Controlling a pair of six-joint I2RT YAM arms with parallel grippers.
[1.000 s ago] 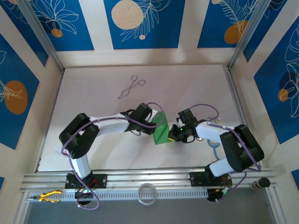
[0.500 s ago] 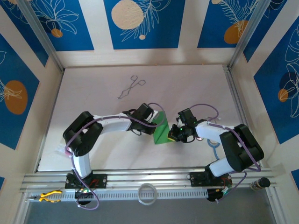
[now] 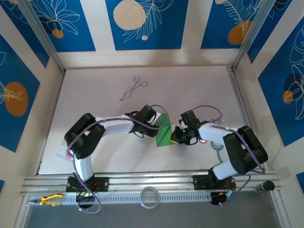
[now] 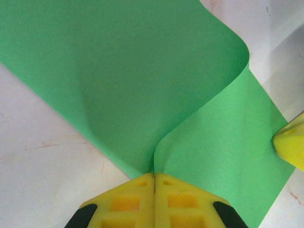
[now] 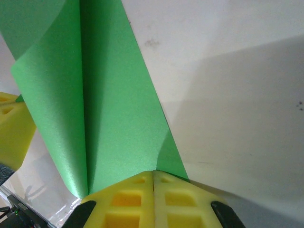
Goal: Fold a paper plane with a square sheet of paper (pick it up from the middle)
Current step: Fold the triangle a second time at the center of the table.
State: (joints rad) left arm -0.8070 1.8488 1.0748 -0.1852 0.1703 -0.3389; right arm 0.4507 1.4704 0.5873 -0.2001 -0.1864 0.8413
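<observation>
The square sheet of paper, bright green, lies mid-table between the two grippers, bent over on itself in a loose curved fold. My left gripper is shut on its left edge. In the left wrist view the yellow jaws meet on the sheet of paper where the upper flap curls over the lower layer. My right gripper is shut on the opposite edge. From the right wrist, its jaws pinch the paper low over the white table. Each wrist view shows a yellow finger of the other gripper at its edge.
Thin metal forceps lie on the far part of the white table. A white ring and a yellow tool rest on the front rail. Metal frame posts and panel walls close in the table.
The left arm's elbow has shifted slightly to the right. Both grippers stay shut on the paper, which has barely moved.
</observation>
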